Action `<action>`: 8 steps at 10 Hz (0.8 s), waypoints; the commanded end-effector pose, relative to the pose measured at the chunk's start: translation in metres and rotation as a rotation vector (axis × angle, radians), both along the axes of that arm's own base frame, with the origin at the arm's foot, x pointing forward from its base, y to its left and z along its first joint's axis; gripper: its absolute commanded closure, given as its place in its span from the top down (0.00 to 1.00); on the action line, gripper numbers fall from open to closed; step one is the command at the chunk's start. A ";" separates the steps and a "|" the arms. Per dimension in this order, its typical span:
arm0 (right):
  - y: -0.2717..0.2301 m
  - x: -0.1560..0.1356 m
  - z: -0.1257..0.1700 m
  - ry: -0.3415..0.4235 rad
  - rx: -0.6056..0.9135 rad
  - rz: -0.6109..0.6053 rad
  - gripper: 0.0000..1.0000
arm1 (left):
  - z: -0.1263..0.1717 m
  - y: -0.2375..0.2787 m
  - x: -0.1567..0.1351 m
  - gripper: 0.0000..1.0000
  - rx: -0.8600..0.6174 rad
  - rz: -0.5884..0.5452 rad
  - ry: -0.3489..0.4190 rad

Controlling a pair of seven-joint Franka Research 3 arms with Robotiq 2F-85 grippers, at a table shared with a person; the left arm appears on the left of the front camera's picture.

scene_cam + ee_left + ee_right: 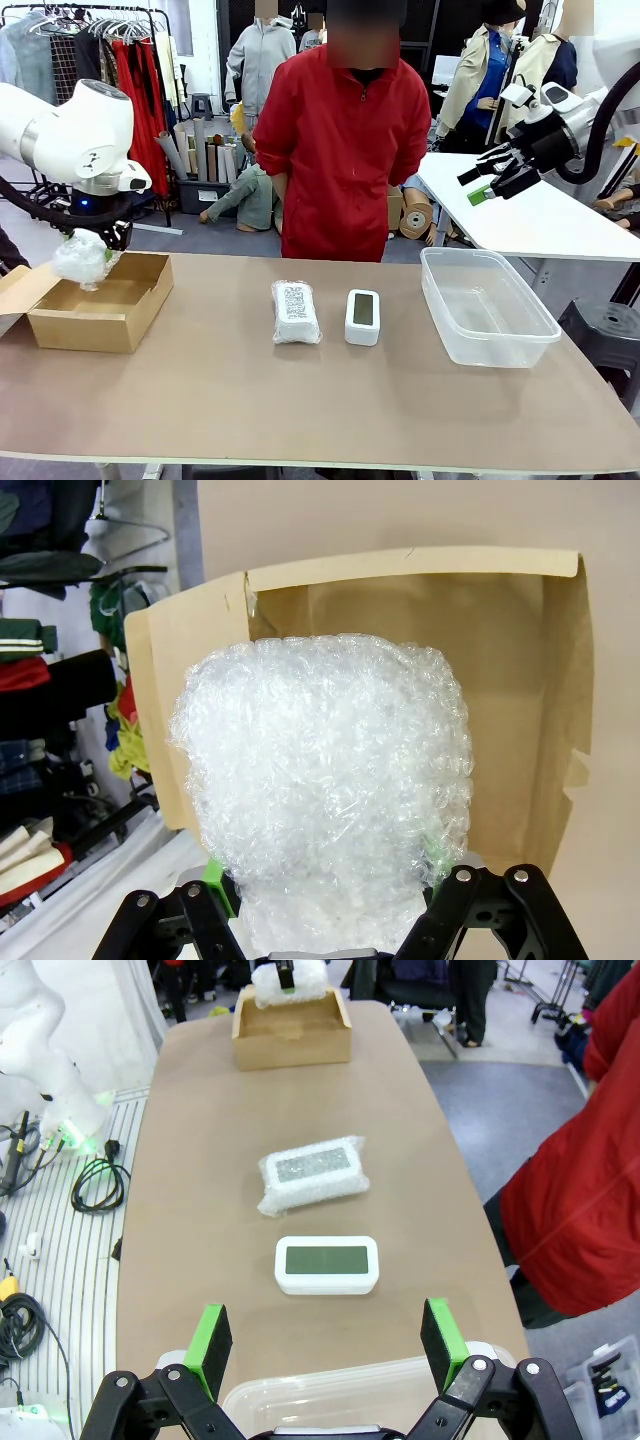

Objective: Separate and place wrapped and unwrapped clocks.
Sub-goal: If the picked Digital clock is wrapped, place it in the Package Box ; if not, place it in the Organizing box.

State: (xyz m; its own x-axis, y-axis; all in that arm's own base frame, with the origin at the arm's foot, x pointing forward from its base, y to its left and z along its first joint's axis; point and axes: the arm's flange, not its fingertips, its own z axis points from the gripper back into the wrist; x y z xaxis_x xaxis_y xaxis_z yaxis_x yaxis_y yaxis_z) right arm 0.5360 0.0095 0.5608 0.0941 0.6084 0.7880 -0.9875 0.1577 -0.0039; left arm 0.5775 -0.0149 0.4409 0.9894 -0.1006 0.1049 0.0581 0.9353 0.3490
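Above the left rim of the cardboard box (95, 325), the left gripper (322, 865) pinches a wrapped clock (82, 258), its green pads pressed into the upper end of the bubble wrap. The bundle hangs clear of the box floor and looks closer to the open flap than to the middle. Releasing well probably means moving over the box's centre and sinking below its walls before letting go (soft wrap can cling to a pad, so a slow lift away seems wise). To the right of the box on the table (250, 400) lies the second wrapped clock (296, 311), label up, with the bare clock (362, 316) just beside it. Farther right of the box is a clear plastic tub (495, 352), and above it the right gripper (482, 182) hovers with fingers spread, holding nothing.
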 end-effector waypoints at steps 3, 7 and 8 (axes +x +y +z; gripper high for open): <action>0.000 0.000 0.001 -0.003 -0.003 0.002 1.00 | -0.018 0.000 0.009 0.00 0.066 0.063 -0.011; 0.000 0.000 0.001 -0.003 -0.003 0.002 1.00 | -0.040 0.004 0.014 0.00 0.142 0.094 -0.012; 0.000 0.000 0.001 -0.003 -0.003 0.002 1.00 | -0.045 0.004 0.015 0.00 0.148 0.085 0.002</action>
State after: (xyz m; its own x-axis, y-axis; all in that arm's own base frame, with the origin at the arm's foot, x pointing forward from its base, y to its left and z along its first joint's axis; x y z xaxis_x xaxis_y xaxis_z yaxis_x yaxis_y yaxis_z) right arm 0.5360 0.0095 0.5608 0.0941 0.6084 0.7880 -0.9875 0.1577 -0.0038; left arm 0.5895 -0.0105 0.3941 0.9956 -0.0333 0.0879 -0.0100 0.8923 0.4513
